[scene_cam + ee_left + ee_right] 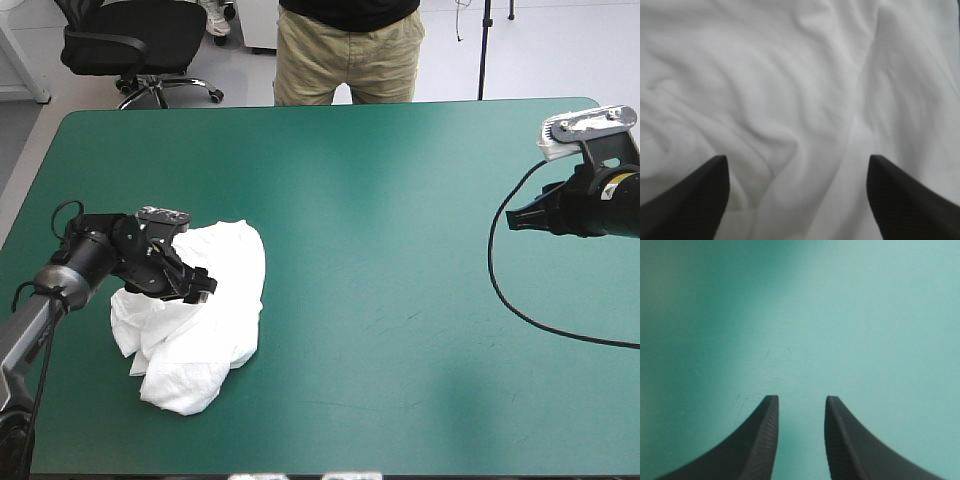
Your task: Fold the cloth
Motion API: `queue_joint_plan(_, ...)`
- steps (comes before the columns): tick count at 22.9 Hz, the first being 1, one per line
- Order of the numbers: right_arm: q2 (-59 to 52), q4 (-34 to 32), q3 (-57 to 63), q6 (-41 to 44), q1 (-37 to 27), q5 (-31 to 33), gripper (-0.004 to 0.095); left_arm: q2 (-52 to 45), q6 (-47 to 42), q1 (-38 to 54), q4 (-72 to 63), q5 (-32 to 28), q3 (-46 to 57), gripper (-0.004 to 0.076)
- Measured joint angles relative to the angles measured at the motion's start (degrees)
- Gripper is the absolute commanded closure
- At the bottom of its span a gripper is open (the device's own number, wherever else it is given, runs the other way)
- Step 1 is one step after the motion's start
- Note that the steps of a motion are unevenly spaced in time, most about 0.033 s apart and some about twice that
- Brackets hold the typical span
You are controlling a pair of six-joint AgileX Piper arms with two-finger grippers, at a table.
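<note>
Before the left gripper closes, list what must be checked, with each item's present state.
1. Left gripper open: ok, its fingers stand wide apart.
2. T-shirt under the left gripper: ok, white cloth fills its wrist view.
3. T-shirt spread flat: not ok, it lies in a crumpled heap.
4. Right gripper clear of the T-shirt: ok, open over the bare teal-green table.
5. Which part of the T-shirt would be grasped: cannot tell, no hem or sleeve shows.
</note>
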Motion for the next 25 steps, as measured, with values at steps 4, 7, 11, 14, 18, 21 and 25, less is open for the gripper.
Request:
queue_joint_plan(4, 0.0, 0.0, 0.0, 0.0, 0.0, 0.0, 0.0603, 5.4, -0.1, -3.2, -0.1, -1.3, 0.0, 0.0171)
queue_joint_plan(7, 0.0, 0.0, 0.0, 0.0, 0.0, 0.0, 0.0603, 9.1, -1.7, -4.2, 0.4, -1.8, -0.3, 0.0254)
queue_joint_plan(11, 0.0, -0.4, 0.0, 0.0, 0.0, 0.0, 0.0619, 10.5, -3.2, -4.3, 2.2, -1.5, -1.2, 0.0722)
queue_joint_plan(14, 0.0, -1.9, 0.0, 0.0, 0.0, 0.0, 0.0629, 10.7, -2.0, -7.3, 3.1, -3.4, -1.6, 0.0741)
queue_joint_plan(18, 0.0, -2.1, 0.0, 0.1, 0.0, 0.0, 0.0631, 11.8, -1.6, -14.7, 2.0, -6.0, -4.0, 0.0741)
queue_joint_plan(21, 0.0, -2.3, 0.0, 0.1, 0.0, 0.0, 0.0643, 13.4, 0.2, -22.8, -0.1, -7.1, -8.4, 0.0741)
queue_joint_plan(25, 0.0, -2.2, 0.0, 0.2, 0.0, 0.0, 0.0652, 16.9, 2.2, -32.1, -0.2, -7.1, -14.4, 0.0741)
